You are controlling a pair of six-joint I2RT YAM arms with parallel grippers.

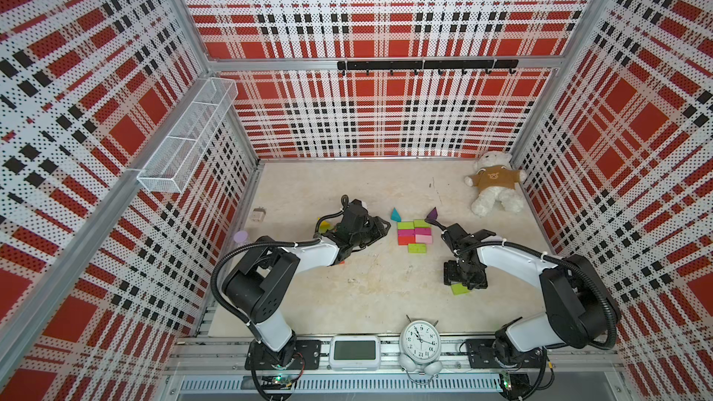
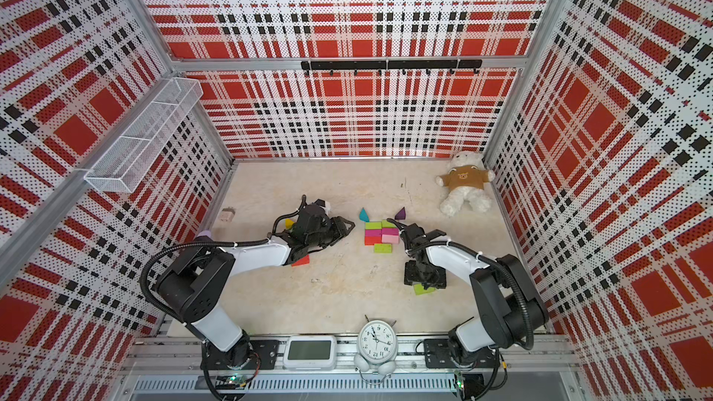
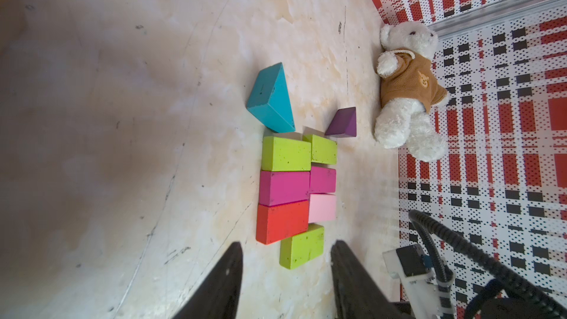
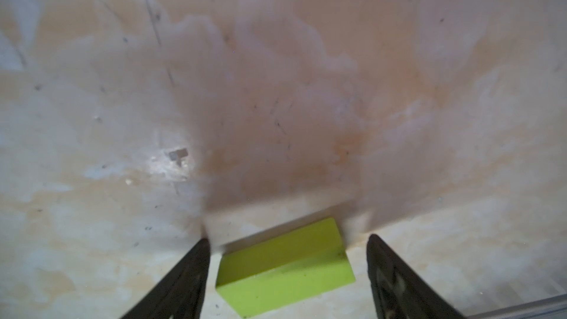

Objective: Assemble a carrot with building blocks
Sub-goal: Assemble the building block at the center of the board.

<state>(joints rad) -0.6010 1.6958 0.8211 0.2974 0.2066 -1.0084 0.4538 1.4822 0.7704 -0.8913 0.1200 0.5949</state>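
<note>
Right gripper (image 4: 288, 239) points down at the near right of the table (image 1: 366, 302). Its jaws are wide and straddle a loose lime block (image 4: 285, 274) with a gap on each side, so it isn't gripped. That block is flat, rectangular and speckled, and sits skewed to the fingers.

A stray red block (image 2: 301, 261) pokes out from under the left forearm.

The build is mid-table:
- **Nearest piece:** a front lime block (image 3: 302, 247), set against the row behind.
- **Behind it:** two tight columns.
  - Left column: red block (image 3: 282, 222), left magenta block (image 3: 283, 187), left lime block (image 3: 287, 153).
  - Right column: pink block (image 3: 322, 208), right magenta block (image 3: 322, 179), right lime block (image 3: 323, 148).
- **Far end:** teal triangle (image 3: 271, 96) and purple triangle (image 3: 343, 121), one just beside each lime.

Left gripper (image 3: 287, 243) hovers above the table, left of the build and aimed at it. Its jaws are partly apart and hold nothing. A yellow triangle (image 2: 288, 222) is partly hidden behind its wrist.
</note>
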